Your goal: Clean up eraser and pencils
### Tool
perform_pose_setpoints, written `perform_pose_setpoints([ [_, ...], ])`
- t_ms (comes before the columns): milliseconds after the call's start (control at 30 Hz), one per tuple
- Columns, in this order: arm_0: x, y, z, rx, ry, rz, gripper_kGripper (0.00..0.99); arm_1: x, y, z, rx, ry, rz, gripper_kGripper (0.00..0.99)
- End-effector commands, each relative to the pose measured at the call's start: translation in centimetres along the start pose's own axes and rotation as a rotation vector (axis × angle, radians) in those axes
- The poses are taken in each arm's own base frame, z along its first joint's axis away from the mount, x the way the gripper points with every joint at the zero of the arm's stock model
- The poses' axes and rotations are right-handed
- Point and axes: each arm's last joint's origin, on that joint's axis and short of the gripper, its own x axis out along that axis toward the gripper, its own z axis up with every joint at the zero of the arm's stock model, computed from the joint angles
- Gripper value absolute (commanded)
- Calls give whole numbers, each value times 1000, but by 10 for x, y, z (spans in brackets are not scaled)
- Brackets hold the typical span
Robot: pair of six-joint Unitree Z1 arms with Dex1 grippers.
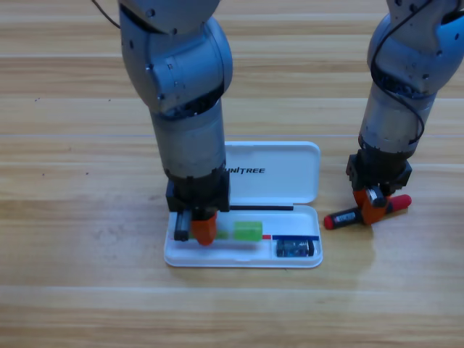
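The left pincer [201,230] clamps the white pencil [243,231] inside the case [290,185]; the eraser [293,249] lies right. Next: release. Right pincer [372,208] grips the black pencil [344,217] (tabletop).

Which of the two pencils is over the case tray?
The white pencil with the green end, at the left tool, is over the case tray. The black, red-ended pencil lies on the table under the right tool.
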Motion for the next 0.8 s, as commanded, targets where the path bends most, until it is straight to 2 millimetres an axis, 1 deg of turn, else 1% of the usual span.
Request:
perform_pose_setpoints([
  [33,27,-3,11,7,29,-44,0,40,-7,-6,12,27,91,0],
  [200,28,-3,12,6,29,-48,0,39,-7,-7,13,31,85,0],
  [533,29,-3,12,4,28,-51,0,25,-5,-8,22,23,63,0],
  [667,29,-3,12,1,28,-51,0,14,-1,-10,24,18,53,0],
  [800,29,-3,12,0,27,-50,0,-4,5,-12,46,10,38,0],
])
